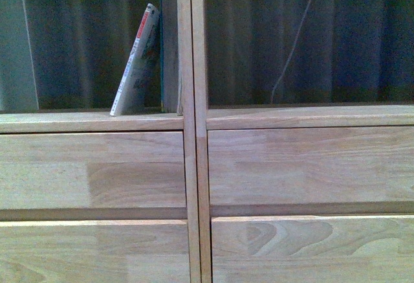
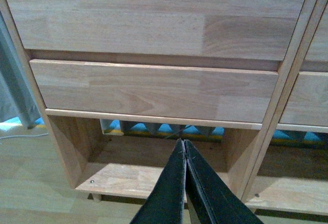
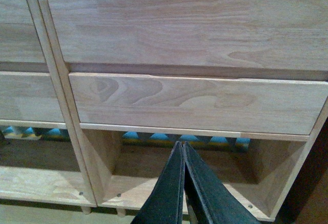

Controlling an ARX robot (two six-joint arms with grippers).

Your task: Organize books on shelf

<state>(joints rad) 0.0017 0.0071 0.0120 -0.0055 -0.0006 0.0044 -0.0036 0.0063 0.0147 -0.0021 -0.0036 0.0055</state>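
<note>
**A:** Since the shelf [image 1: 194, 166] fills your whole front view, start from it: two light-wood columns meet at the middle post, with plain drawer-like fronts below and open compartments above. Which compartment matters?

**B:** The upper left one. You have a white book [image 1: 134, 63] there, leaning with its top tipped toward the post and its foot out on the ledge. Just beside the post stands a dark teal book [image 1: 162, 50], upright as far as you can tell; the white one's top seems to rest against it.

**A:** So the step, as I judge it, is to stand the leaning book up?

**B:** Likely. Neither arm shows in your front view. Both wrist views look at the bottom open compartments, so both arms sit low, well away from the books. Your left hand [image 2: 183, 147] has its fingers pressed together, nothing between them; your right hand [image 3: 182, 149] is the same.

**A:** How would you do it well?

**B:** Use the left arm, since it is on that column's side. Raise it clear of the drawer fronts first, part the fingers before you enter the compartment, and push the book's foot toward the post rather than pulling at its top. It is thin and may slide or topple outward off the ledge.
</note>
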